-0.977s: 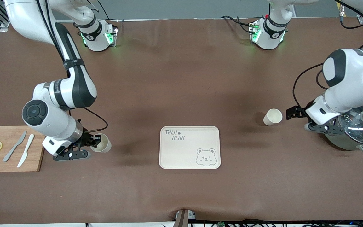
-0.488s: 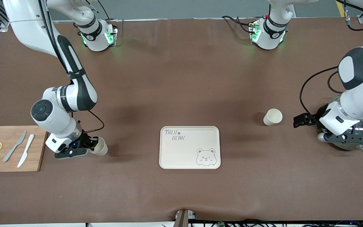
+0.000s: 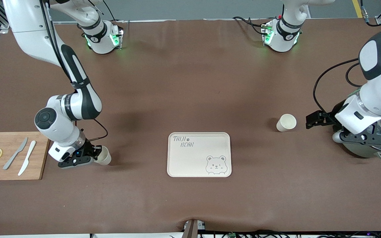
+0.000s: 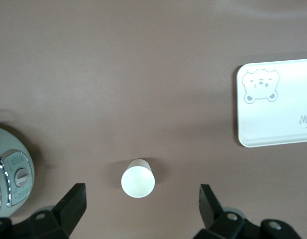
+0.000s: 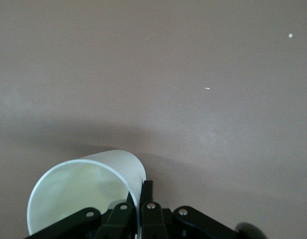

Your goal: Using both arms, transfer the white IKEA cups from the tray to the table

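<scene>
One white cup (image 3: 105, 157) is tilted in my right gripper (image 3: 95, 154), low over the table between the cutting board and the bear tray (image 3: 177, 165). In the right wrist view the gripper (image 5: 142, 188) is shut on the cup's wall (image 5: 78, 191), one finger inside and one outside. The other white cup (image 3: 286, 122) stands upright on the table, toward the left arm's end from the tray. My left gripper (image 3: 312, 120) is open and empty beside it, above the table. In the left wrist view the cup (image 4: 138, 178) lies between the spread fingers (image 4: 73, 200).
A wooden cutting board (image 3: 12, 172) with two knives and lemon slices lies at the right arm's end. A grey-green pot with a glass lid (image 3: 375, 140) sits at the left arm's end, under the left wrist; it also shows in the left wrist view (image 4: 9, 174).
My right gripper has drawn the cup a little toward the front camera and the cutting board. The left arm has swung upward and its gripper has shifted slightly away from the upright cup.
</scene>
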Controlling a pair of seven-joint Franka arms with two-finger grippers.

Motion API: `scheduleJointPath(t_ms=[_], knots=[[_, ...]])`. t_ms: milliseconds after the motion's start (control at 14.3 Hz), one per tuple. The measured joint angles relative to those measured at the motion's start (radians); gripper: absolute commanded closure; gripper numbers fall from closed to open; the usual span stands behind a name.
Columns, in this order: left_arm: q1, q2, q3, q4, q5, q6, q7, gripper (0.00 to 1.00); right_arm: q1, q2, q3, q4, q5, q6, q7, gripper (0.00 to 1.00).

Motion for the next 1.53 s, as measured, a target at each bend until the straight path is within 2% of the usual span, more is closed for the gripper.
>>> scheduleJointPath(t_ms=[209, 279, 349, 419, 698, 837, 1256, 1535], knots=[[-0.003, -0.033, 0.004, 0.032, 0.0, -0.043, -0.02, 0.0, -0.012, 0.027, 0.0, 0.0, 0.0, 0.03, -0.012, 1.0], [-0.003, -0.058, 0.004, 0.036, 0.0, -0.056, -0.026, 0.0, -0.012, 0.03, 0.0, 0.0, 0.0, 0.033, -0.012, 0.87], [-0.002, -0.088, 0.004, 0.037, 0.0, -0.084, -0.033, 0.0, -0.012, 0.031, 0.001, 0.0, 0.0, 0.033, -0.012, 0.15], [-0.003, -0.118, 0.004, 0.037, 0.0, -0.117, -0.037, 0.0, -0.012, 0.032, 0.002, 0.0, 0.0, 0.034, -0.012, 0.0], [-0.005, -0.166, -0.003, 0.034, 0.0, -0.159, -0.042, 0.0, -0.012, 0.031, 0.002, 0.007, 0.0, 0.033, -0.012, 0.0], [-0.01, -0.16, -0.008, 0.029, 0.0, -0.158, -0.048, 0.0, -0.016, 0.023, 0.002, 0.039, 0.0, -0.029, -0.012, 0.0], [-0.008, -0.154, -0.006, 0.027, 0.0, -0.157, -0.025, 0.0, -0.073, -0.1, 0.0, 0.339, 0.0, -0.616, -0.013, 0.0], [-0.003, -0.158, -0.003, 0.029, 0.043, -0.157, 0.043, 0.0, -0.121, -0.229, -0.016, 0.42, -0.004, -0.868, -0.013, 0.0]])
